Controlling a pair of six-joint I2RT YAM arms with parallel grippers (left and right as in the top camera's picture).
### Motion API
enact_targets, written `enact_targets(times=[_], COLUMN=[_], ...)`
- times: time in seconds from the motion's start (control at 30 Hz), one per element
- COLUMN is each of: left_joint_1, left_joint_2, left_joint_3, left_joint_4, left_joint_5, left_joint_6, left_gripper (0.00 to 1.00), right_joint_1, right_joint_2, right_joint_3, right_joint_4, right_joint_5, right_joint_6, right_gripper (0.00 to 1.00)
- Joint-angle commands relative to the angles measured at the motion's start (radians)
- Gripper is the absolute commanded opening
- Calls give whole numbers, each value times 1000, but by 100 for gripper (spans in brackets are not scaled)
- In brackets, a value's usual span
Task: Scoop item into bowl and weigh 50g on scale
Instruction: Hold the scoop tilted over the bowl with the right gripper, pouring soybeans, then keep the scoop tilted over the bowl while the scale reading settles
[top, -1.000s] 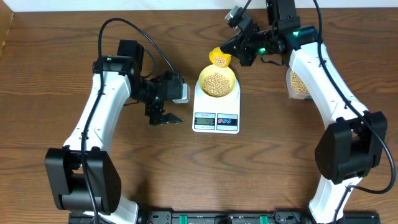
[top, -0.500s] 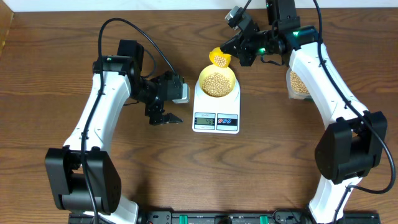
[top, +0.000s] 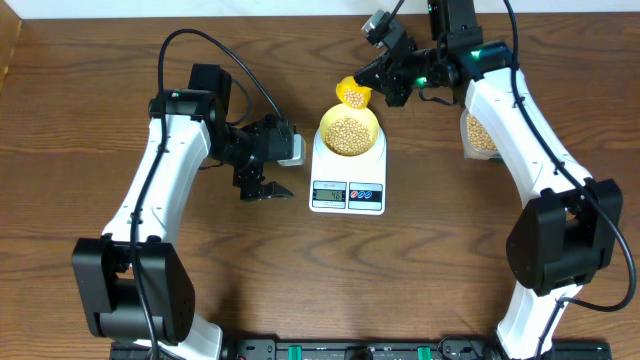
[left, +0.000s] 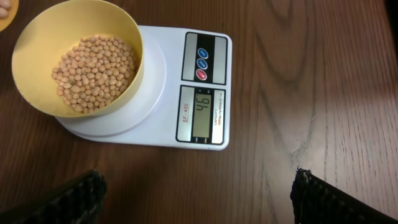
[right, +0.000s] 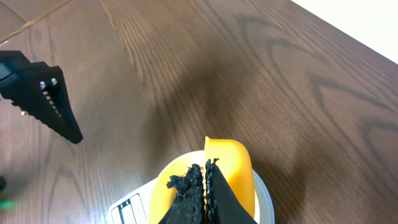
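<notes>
The right arm (top: 520, 110) stretches along the far edge, the right gripper (top: 388, 84) pinching a yellow scoop (top: 347, 86) of soybeans (top: 354, 98) above the far rim of the bowl (left: 43, 37). The left gripper (top: 265, 190) hangs spread beside the scale (left: 158, 74). The bowl sits on the scale, part-filled with soybeans, display (left: 203, 112) reading 46; a clear container (top: 478, 154) toward the right edge holds more.

Overhead looks straight down — both wrist views share the scale (left: 163, 93), nearer.

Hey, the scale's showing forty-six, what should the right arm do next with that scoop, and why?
Probably tip the scoop a touch so only a few grains drop into the bowl. The scale reads 46, just short of 50, and the right gripper holds the loaded scoop at the bowl's far rim.
</notes>
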Motion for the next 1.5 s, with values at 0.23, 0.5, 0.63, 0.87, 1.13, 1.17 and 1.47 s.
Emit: enact_targets(times=[0.23, 0.5, 0.63, 0.87, 1.13, 1.17, 1.47], left_joint_1=[1, 1, 1, 1, 1, 1, 1], left_joint_2=[0, 0, 0, 0, 0, 0, 0], left_joint_3=[-8, -8, -8, -8, -8, -8, -8], left_joint_4=[-7, -7, -7, -7, -7, -7, -7], left_joint_5=[5, 5, 5, 5, 5, 5, 5], left_joint_6=[10, 10, 10, 10, 10, 10, 10], left_gripper=[98, 98, 97, 98, 98, 98, 98], right_joint_1=[4, 8, 6, 6, 6, 6, 6], right_joint_2=[-19, -19, -19, -19, -19, -19, -19], right_joint_3=[1, 1, 1, 1, 1, 1, 1], right_joint_4=[-11, -10, 4, 8, 7, 8, 8], right_joint_5=[-60, -55, -13, -13, -13, -13, -13], right_joint_6=[-94, -114, -55, -54, -54, -54, -55], right_gripper=[1, 1, 1, 2, 2, 2, 1])
